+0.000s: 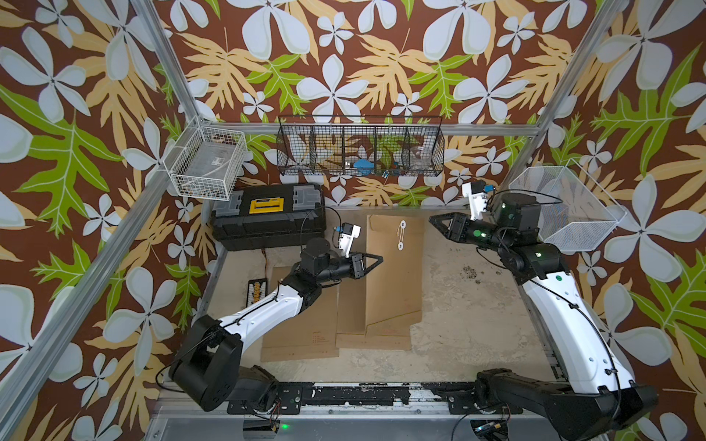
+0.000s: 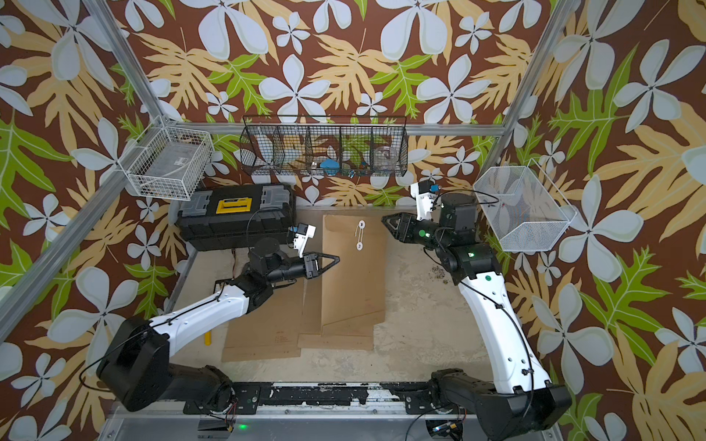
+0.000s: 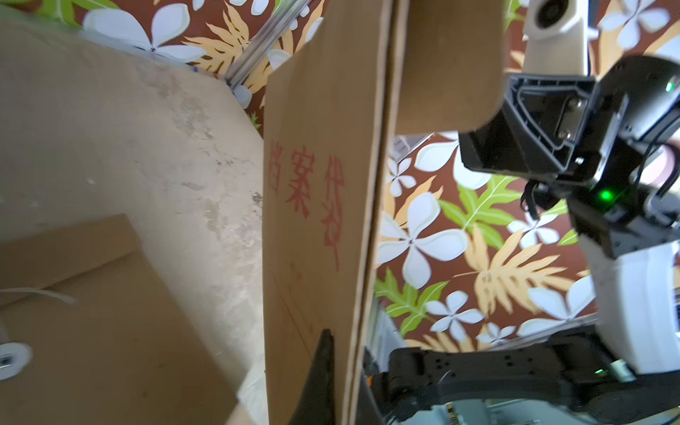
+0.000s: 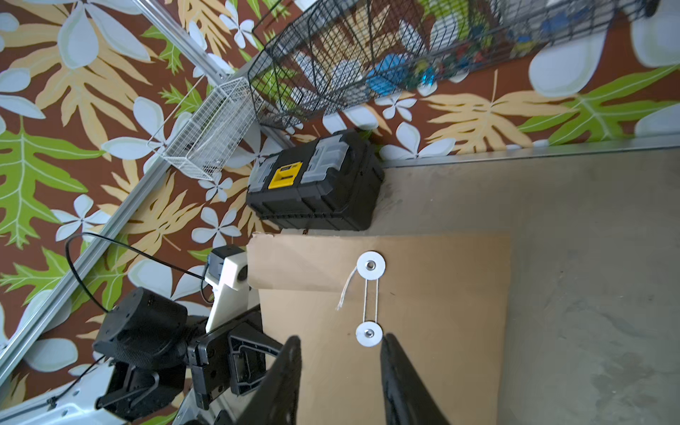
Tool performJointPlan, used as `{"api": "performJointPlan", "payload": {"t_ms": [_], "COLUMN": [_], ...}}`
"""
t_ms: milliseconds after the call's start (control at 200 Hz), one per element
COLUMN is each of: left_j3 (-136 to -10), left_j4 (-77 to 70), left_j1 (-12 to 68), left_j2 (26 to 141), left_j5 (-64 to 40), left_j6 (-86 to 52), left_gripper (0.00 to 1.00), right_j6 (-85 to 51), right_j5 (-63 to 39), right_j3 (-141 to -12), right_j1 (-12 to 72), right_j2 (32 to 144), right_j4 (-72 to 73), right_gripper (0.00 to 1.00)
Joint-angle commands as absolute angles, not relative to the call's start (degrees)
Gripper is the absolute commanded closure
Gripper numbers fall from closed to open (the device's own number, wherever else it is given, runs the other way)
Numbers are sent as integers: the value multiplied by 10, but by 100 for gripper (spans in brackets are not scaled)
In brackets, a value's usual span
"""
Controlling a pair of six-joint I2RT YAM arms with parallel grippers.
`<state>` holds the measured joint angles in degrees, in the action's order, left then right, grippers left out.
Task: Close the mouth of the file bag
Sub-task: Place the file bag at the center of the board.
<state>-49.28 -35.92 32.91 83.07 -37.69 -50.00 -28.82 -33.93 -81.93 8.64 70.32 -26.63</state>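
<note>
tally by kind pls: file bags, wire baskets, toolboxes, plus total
File bags: 3
Wire baskets: 3
Toolbox: 1
Total: 7

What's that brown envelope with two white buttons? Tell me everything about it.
The file bag is a flat brown kraft-paper envelope. Its flap is folded down; a white string runs between two white discs, one end loose. Red characters mark its other face. The shut left gripper pinches its side edge; the open right gripper hovers nearby.
</note>
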Motion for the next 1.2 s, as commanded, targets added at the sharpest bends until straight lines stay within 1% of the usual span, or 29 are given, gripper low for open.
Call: {"api": "performJointPlan", "payload": {"t_ms": [0,210,390,505,576,626,696,751,796,871,936,986,1006,1051,1086,1196], "left_j3": [-516,-592,-672,-749,-763,-774,-798,-827,-844,-849,-868,-901,-917,-954,-956,-895], "left_j4": [-491,-526,-549,-491,-466,-439,-370,-289,-221,-135,-51,39,81,180,230,272], "left_j1": [346,423,474,492,498,499,501,502,503,503,503,503,505,507,505,491], "left_j2": [883,1070,1197,1261,1282,1293,1303,1308,1305,1288,1273,1267,1267,1266,1259,1200], "left_j5": [-354,-339,-261,-246,-231,-228,-229,-234,-223,-202,-189,-164,-150,-108,-89,-80], "left_j6": [-613,-638,-664,-645,-647,-644,-616,-574,-542,-496,-441,-376,-345,-291,-264,-239], "left_gripper": [100,100,100,100,100,96,95,90,84,70,61,48,44,39,36,32], "right_j6": [-292,-290,-258,-250,-246,-243,-243,-244,-245,-243,-241,-240,-240,-243,-245,-236], "right_j5": [-280,-271,-243,-237,-233,-231,-231,-233,-234,-233,-231,-228,-225,-216,-212,-197], "right_j3": [-833,-814,-813,-798,-791,-787,-780,-774,-772,-770,-767,-765,-763,-758,-756,-761], "right_j1": [85,86,87,86,87,87,86,87,86,87,86,86,87,87,86,87], "right_j2": [710,706,701,697,696,697,701,703,705,711,714,718,718,715,712,717], "right_j4": [-254,-250,-283,-287,-285,-285,-279,-273,-268,-267,-265,-265,-263,-258,-254,-260], "right_gripper": [61,61,60,59,59,59,59,59,59,59,58,58,58,58,58,58]}}
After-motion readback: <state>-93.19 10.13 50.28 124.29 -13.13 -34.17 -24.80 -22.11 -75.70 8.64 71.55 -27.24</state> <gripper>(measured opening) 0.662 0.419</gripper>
